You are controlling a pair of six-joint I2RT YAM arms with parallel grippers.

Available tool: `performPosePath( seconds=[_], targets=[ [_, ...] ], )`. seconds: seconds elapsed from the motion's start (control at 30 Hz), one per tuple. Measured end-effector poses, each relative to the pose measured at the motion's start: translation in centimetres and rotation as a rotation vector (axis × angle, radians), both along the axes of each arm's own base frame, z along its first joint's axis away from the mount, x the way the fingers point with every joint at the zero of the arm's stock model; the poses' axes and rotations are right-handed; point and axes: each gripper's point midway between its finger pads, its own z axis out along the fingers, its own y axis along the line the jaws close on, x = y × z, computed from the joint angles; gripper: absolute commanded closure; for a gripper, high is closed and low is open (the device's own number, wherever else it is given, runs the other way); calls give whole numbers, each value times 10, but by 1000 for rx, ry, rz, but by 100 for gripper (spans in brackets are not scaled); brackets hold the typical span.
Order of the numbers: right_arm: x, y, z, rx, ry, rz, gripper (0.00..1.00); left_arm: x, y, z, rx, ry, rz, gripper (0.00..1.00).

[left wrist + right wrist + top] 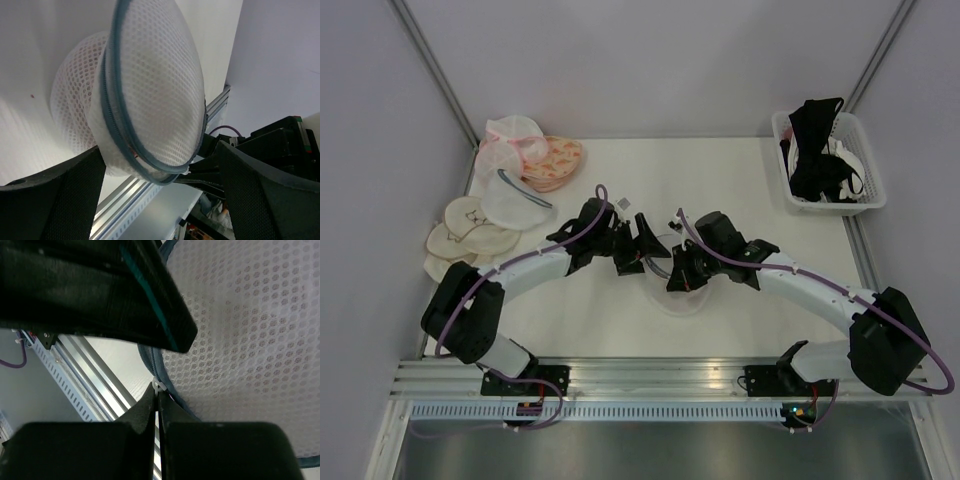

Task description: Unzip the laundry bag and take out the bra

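Observation:
The laundry bag (682, 298), a white mesh dome with a grey-blue zipper rim, is held up between the two arms at the table's middle. In the left wrist view, the bag (150, 95) fills the space between the wide-apart fingers of my left gripper (159, 150), which is open; whether the pads touch the bag I cannot tell. My right gripper (157, 392) is shut on the small white zipper pull (158, 385) at the rim of the bag (240, 340). The bra is hidden; only a faint pink tint shows through the mesh.
A white basket (868, 165) holding black bras stands at the back right. At the back left lie a pink mesh pouch (515, 140), an orange patterned bra (558, 165), another white mesh bag (515, 200) and cream padded cups (465, 235). An aluminium rail (650, 380) runs along the near edge.

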Motion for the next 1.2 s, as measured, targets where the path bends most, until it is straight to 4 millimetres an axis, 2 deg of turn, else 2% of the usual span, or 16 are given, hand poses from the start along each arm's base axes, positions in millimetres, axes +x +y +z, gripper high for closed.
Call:
performPosePath(
  seconds=[0.13, 0.17, 0.23, 0.27, 0.33, 0.37, 0.43, 0.63, 0.87, 1.07, 1.2],
  targets=[
    [1, 3, 2, 16, -5, 7, 100, -10, -6, -1, -34, 24, 14, 20],
    [1, 3, 2, 20, -6, 9, 100, -12, -7, -3, -43, 34, 18, 34],
    [1, 4, 2, 25, -8, 11, 100, -15, -8, -7, -58, 54, 26, 48],
    [1, 4, 2, 27, -8, 11, 100, -16, -9, -9, -64, 60, 29, 62],
    [0, 5, 2, 27, -8, 13, 100, -16, -11, -13, -77, 76, 35, 77],
    [0, 5, 2, 27, -8, 13, 100, -16, -13, -13, -84, 78, 31, 87],
    [-1, 5, 1, 25, -9, 15, 100, -15, -15, -11, -99, 77, 25, 96],
    [-1, -1, -5, -15, -9, 8, 100, -6, -24, -6, -115, 67, -3, 98],
    [1, -28, -24, -166, -16, -56, 100, 16, -22, -11, -109, 41, -83, 98],
    [15, -61, -40, -343, -44, -208, 100, 30, -8, -14, -128, 39, -143, 96],
    [29, -70, -47, -416, -63, -276, 100, 42, -10, -13, -150, 29, -206, 94]
  ],
)
